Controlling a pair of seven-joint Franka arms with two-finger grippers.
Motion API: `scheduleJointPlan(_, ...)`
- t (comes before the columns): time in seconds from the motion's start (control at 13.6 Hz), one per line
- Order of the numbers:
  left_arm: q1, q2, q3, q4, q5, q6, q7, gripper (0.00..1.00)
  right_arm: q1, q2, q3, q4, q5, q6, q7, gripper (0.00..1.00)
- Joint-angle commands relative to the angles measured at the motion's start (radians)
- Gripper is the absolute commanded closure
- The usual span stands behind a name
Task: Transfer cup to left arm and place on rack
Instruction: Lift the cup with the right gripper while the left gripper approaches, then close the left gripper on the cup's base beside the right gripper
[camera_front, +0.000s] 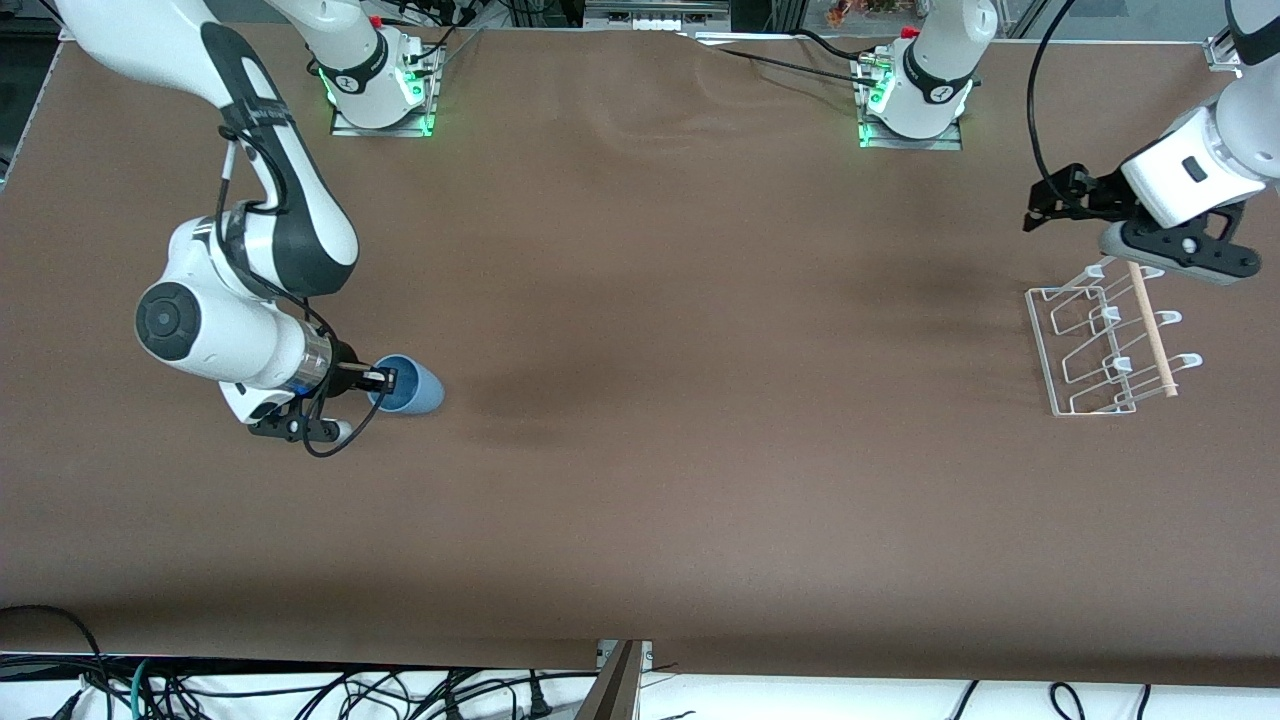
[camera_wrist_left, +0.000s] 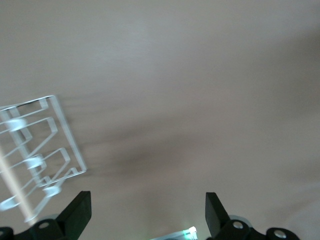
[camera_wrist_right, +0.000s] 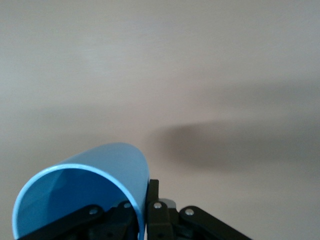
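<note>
The light-blue cup (camera_front: 408, 387) is held on its side in the air near the right arm's end of the table, its open mouth turned toward the right gripper (camera_front: 383, 379). That gripper is shut on the cup's rim, with one finger inside and one outside. The right wrist view shows the cup (camera_wrist_right: 95, 185) pinched at its wall by the right gripper (camera_wrist_right: 142, 207). The cup does not touch the table. The left gripper (camera_front: 1048, 205) is open and empty in the air, beside the white wire rack (camera_front: 1095, 345). The left wrist view shows the left gripper (camera_wrist_left: 147, 205) and the rack (camera_wrist_left: 42, 150).
A light wooden dowel (camera_front: 1152, 328) lies across the rack's top. The two arm bases (camera_front: 380, 90) (camera_front: 915, 100) stand along the edge of the table farthest from the front camera, lit green. Cables hang below the edge nearest the front camera (camera_front: 400, 690).
</note>
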Motion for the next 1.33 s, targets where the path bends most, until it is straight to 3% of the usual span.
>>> scheduleJointPlan(0.0,-0.004,0.059,0.002,0.015,-0.164,-0.014,0.094,0.00,0.005,-0.001,0.036,0.114,0.128,-0.125,0.079,1.00)
scheduleJointPlan(0.37,-0.010,0.169,-0.024,0.019,-0.519,0.031,0.295,0.00,0.014,0.012,0.125,0.167,0.499,-0.164,0.203,1.00)
scheduleJointPlan(0.52,-0.035,0.214,-0.032,0.031,-0.621,0.073,0.350,0.00,0.061,0.021,0.132,0.187,0.602,-0.153,0.246,1.00)
scheduleJointPlan(0.66,-0.088,0.261,-0.032,0.070,-0.663,0.141,0.512,0.00,0.129,0.024,0.132,0.190,0.664,-0.056,0.297,1.00)
scheduleJointPlan(0.96,-0.167,0.329,-0.032,0.178,-0.666,0.169,0.657,0.00,0.251,0.064,0.132,0.195,0.676,0.141,0.397,1.00)
scheduleJointPlan(1.25,-0.222,0.358,-0.032,0.199,-0.671,0.251,0.807,0.00,0.299,0.119,0.132,0.294,0.745,0.158,0.455,1.00)
